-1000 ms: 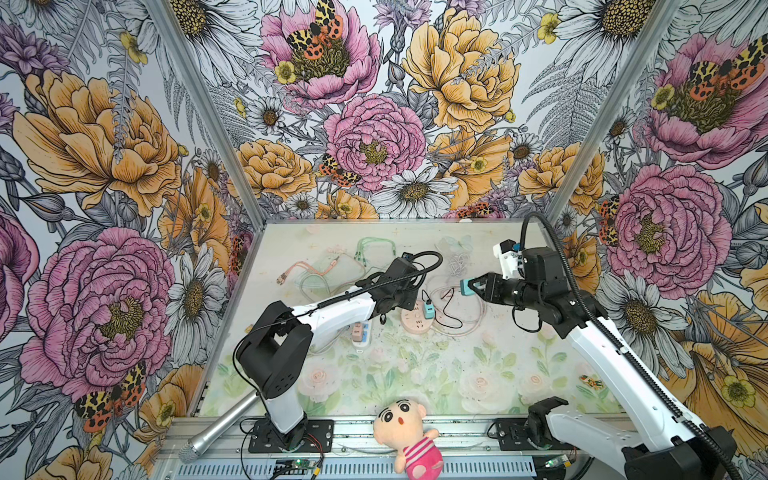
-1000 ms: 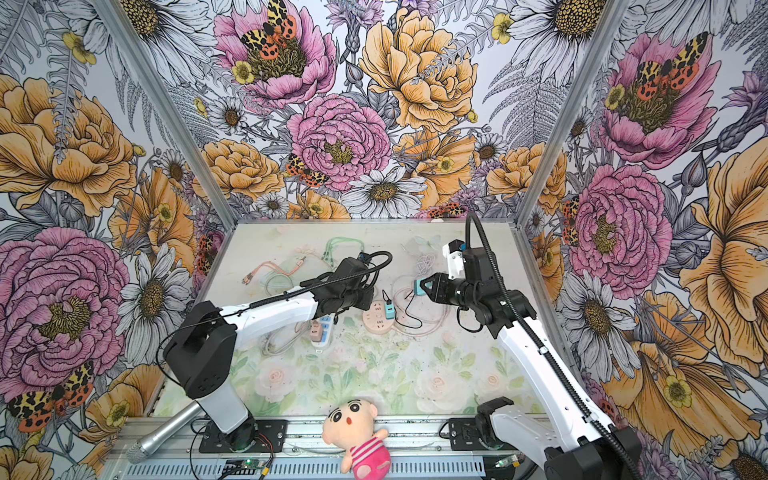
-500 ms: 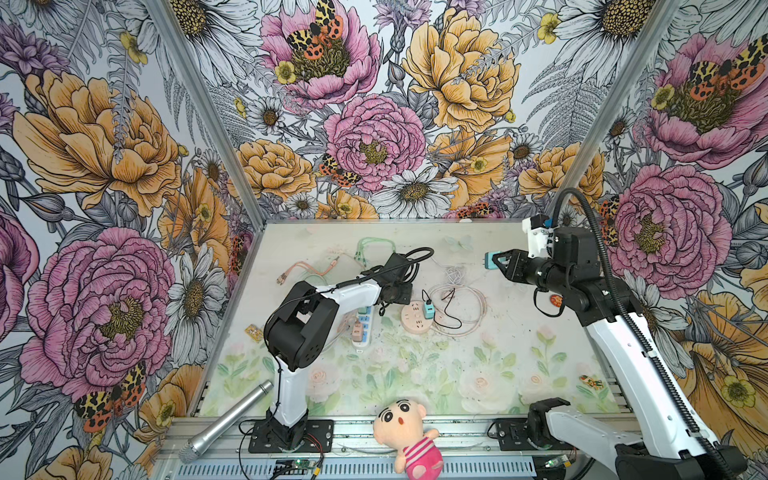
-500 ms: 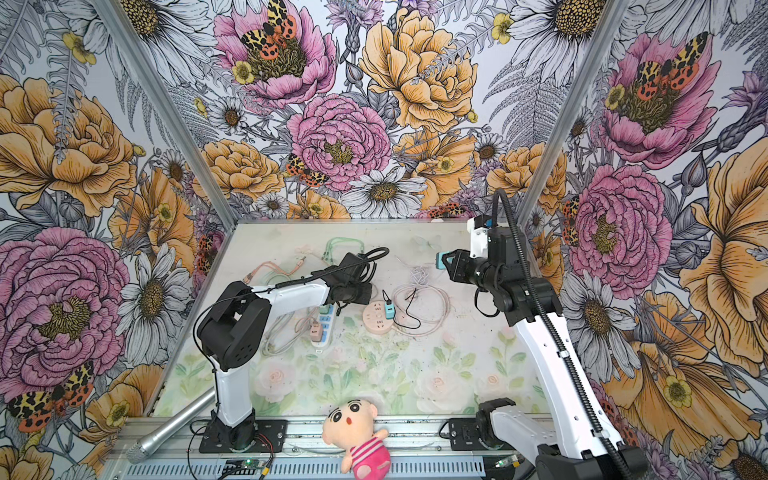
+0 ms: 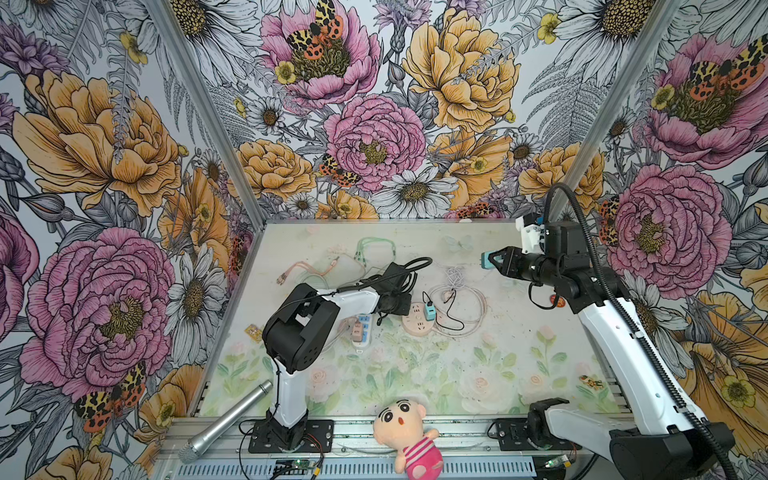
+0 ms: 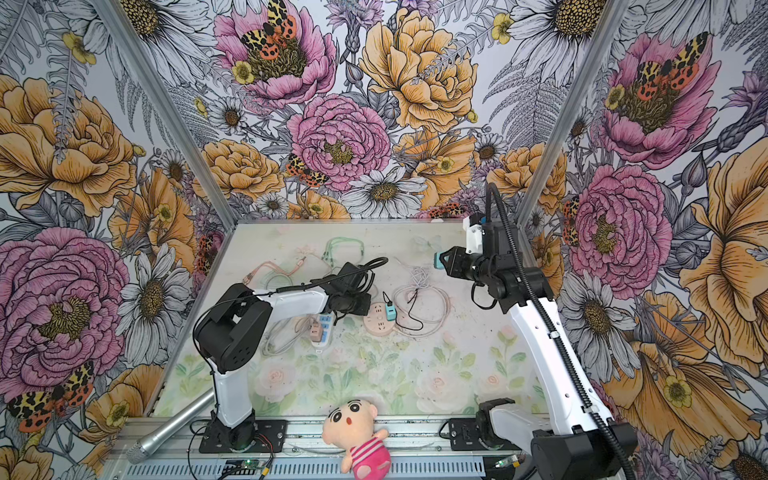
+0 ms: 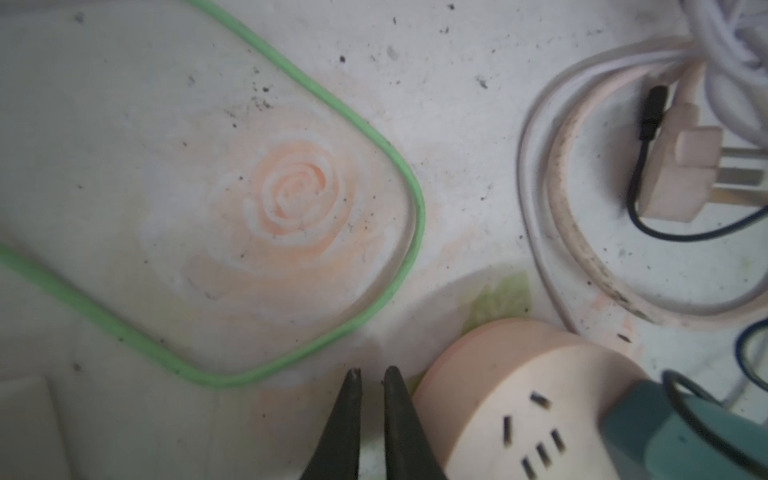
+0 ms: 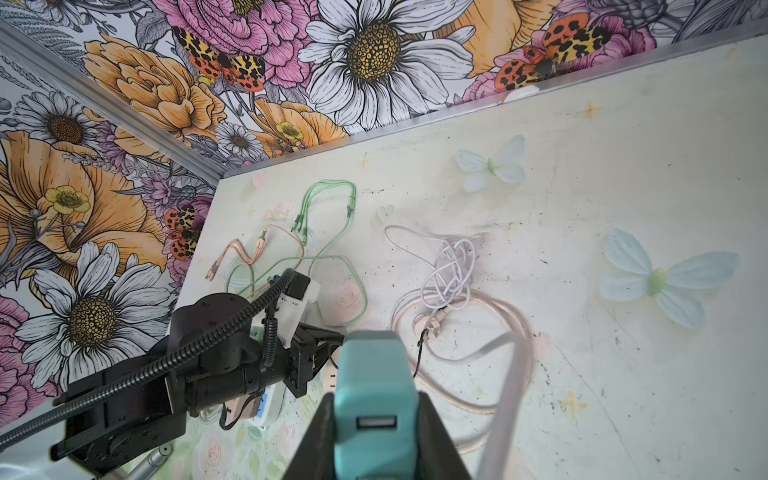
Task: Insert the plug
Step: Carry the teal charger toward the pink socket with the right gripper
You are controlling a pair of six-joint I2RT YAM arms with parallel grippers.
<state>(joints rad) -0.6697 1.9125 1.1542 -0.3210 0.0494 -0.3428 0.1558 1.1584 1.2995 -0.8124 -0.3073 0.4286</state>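
The plug is a teal block with a USB port in its face. My right gripper is shut on it, a finger on either side. In both top views it hangs in the air over the table's back right, gripper and plug pointing left. A round pink socket lies mid-table with a second teal adapter and black lead in it. My left gripper is shut and empty, just beside the socket's rim, low over the table.
A blue-white power strip with a pink plug lies left of the socket. Green cable, orange cable, a white cable tangle and a pink cord loop lie at the back. Microphone and doll are on the front rail.
My right gripper has risen and drawn back to the right with the plug. The left arm's elbow has folded up toward its base, while its gripper stays by the socket.
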